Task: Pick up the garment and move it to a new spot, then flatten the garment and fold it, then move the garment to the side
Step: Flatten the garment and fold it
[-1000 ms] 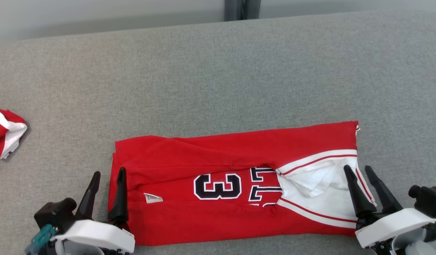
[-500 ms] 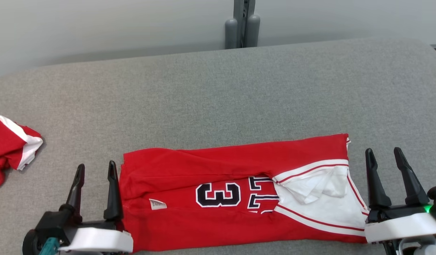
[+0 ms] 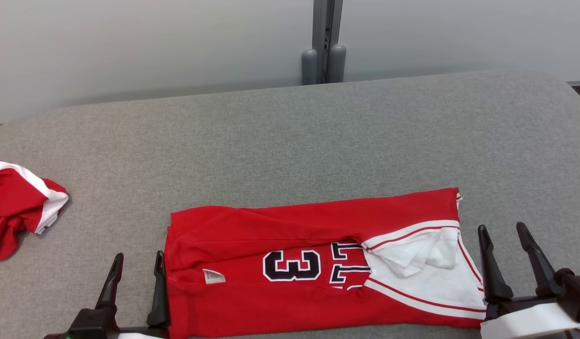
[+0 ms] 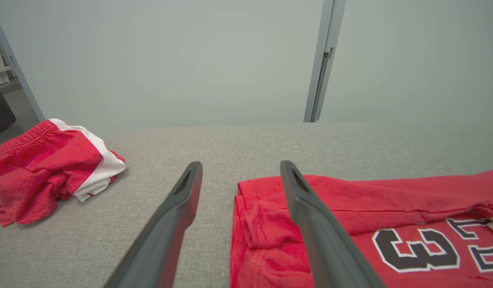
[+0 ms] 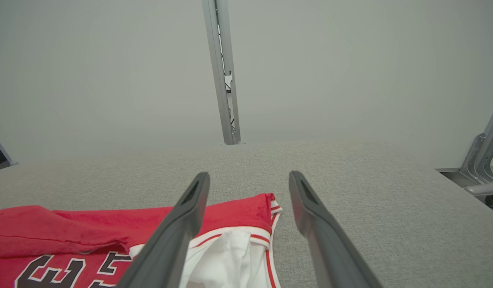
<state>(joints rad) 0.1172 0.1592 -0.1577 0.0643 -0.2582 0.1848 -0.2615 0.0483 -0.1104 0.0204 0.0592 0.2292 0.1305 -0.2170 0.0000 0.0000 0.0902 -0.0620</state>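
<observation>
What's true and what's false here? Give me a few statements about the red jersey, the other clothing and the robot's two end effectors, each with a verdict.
1. The red jersey lies folded into a long strip on the grey surface. True.
2. The left end effector is clamped on the jersey. False: its jaws stand open, gripping nothing.
3. The right end effector is open at the jersey's white-trimmed end. True.
4. A second red-and-white garment lies on top of the jersey. False: it lies apart from it, off to the robot's left.
</observation>
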